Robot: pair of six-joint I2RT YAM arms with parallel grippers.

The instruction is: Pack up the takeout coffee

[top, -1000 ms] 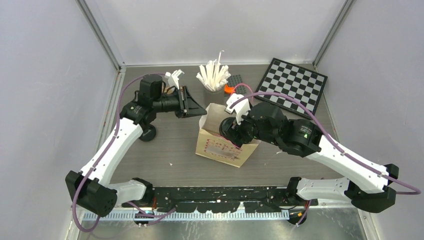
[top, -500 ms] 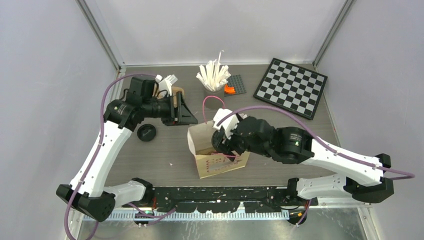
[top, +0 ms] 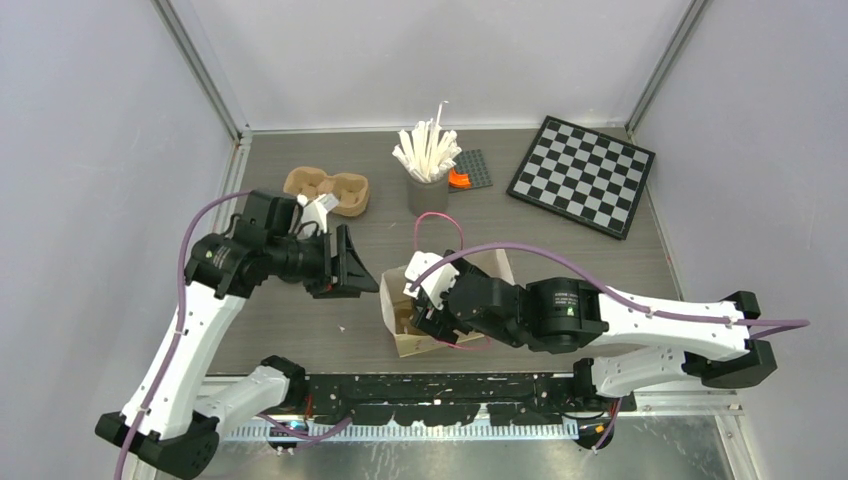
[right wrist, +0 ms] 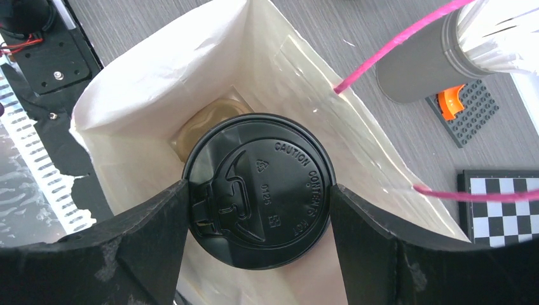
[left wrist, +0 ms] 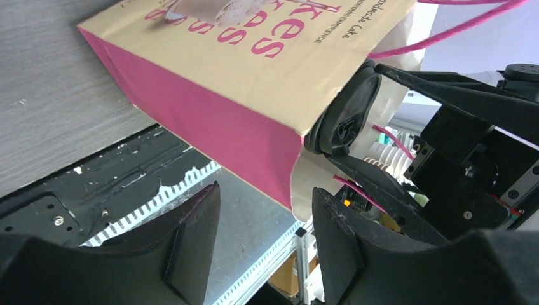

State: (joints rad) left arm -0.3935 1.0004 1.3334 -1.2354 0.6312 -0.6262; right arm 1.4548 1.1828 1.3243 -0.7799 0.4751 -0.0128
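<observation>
Holding cup [right wrist: 257, 190] inside bag [right wrist: 146, 95], unseen overhead.

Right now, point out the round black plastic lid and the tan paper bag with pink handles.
round black plastic lid [right wrist: 257, 190], right wrist view, its top.
tan paper bag [right wrist: 152, 82], right wrist view, inner wall.

A grey wood-grain surface [top: 600, 250] sits boxed in by plain pale walls: a far wall [top: 430, 60], a left wall [top: 90, 180] and a right wall [top: 760, 150]. Slanted aluminium posts [top: 200, 70] mark the far corners. A black rail [top: 450, 385] runs along the near edge, and below it lies what seems to be a brushed metal ledge [top: 450, 455]. The light is soft and even.
</observation>
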